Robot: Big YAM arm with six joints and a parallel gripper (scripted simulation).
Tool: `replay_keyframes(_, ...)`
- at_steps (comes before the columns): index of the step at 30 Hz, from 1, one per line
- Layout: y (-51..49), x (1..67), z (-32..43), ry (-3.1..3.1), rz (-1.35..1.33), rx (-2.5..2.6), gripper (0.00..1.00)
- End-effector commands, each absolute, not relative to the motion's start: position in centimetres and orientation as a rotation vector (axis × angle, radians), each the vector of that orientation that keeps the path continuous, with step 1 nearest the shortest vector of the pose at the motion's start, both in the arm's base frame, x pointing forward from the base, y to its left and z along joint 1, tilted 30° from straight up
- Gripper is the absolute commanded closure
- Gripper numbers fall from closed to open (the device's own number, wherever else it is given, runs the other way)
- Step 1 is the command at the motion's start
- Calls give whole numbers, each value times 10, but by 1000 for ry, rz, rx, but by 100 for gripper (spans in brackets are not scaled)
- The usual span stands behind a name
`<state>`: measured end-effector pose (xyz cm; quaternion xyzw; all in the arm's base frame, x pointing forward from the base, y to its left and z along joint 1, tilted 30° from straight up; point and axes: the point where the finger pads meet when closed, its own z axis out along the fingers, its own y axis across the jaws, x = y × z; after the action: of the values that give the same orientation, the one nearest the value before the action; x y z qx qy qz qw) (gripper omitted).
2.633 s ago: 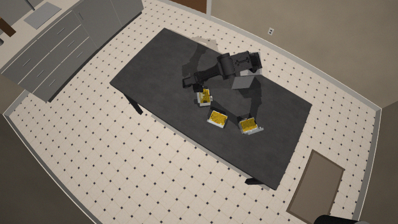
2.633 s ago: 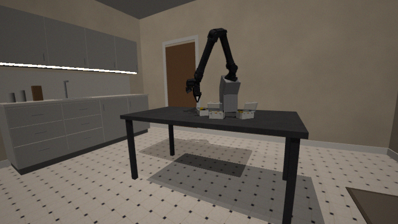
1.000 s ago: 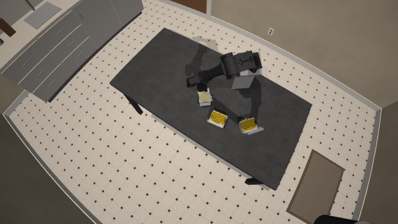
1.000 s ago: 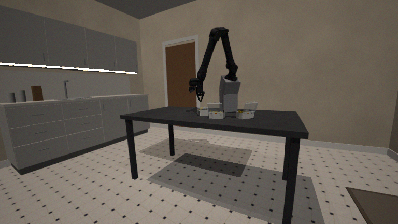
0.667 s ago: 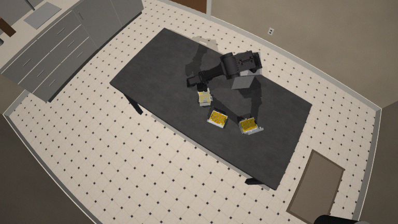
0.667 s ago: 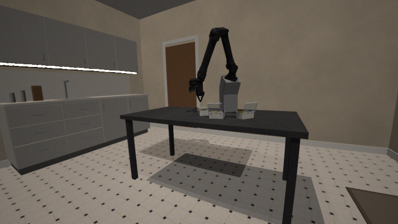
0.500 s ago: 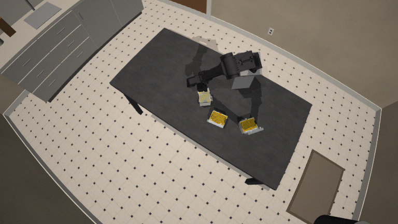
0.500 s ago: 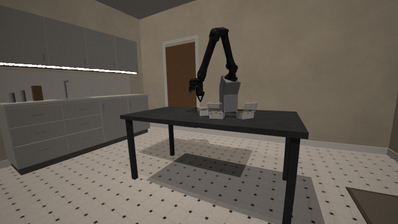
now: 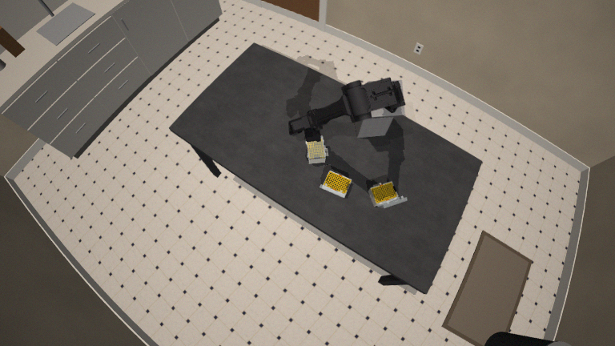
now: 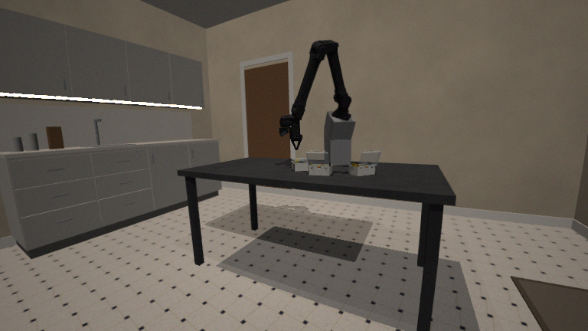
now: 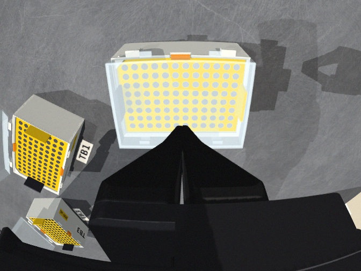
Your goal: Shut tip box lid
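Note:
Tip box TB2 [image 11: 180, 94] lies in the middle of the wrist view with its clear lid down over the yellow tip rack. An orange tab [image 11: 180, 56] shows at its far edge. I cannot tell whether the lid is latched. My gripper [image 11: 182, 134] is shut and empty, with its tips over the lid's near edge. In the exterior view the gripper [image 10: 296, 145] hangs a little above TB2 [image 10: 300, 164], not touching it. TB2 stands flat on the dark table [image 9: 315, 150].
TB1 [image 11: 43, 142] and TB3 [image 11: 55, 224] stand to the left in the wrist view, their yellow racks uncovered. Their lids stand upright and open: TB1 [image 10: 319, 168], TB3 [image 10: 362, 168]. The arm's grey base block [image 10: 339, 139] stands just behind the boxes.

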<state>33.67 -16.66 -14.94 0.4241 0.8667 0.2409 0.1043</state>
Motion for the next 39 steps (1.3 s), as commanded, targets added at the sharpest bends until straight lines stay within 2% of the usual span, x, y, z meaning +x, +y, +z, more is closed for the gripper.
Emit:
replay_keyframes(1,-182,337,-134,2527,684,1242,100)
replay_keyframes(39,-198,322,-94,2516,679,1244,100)
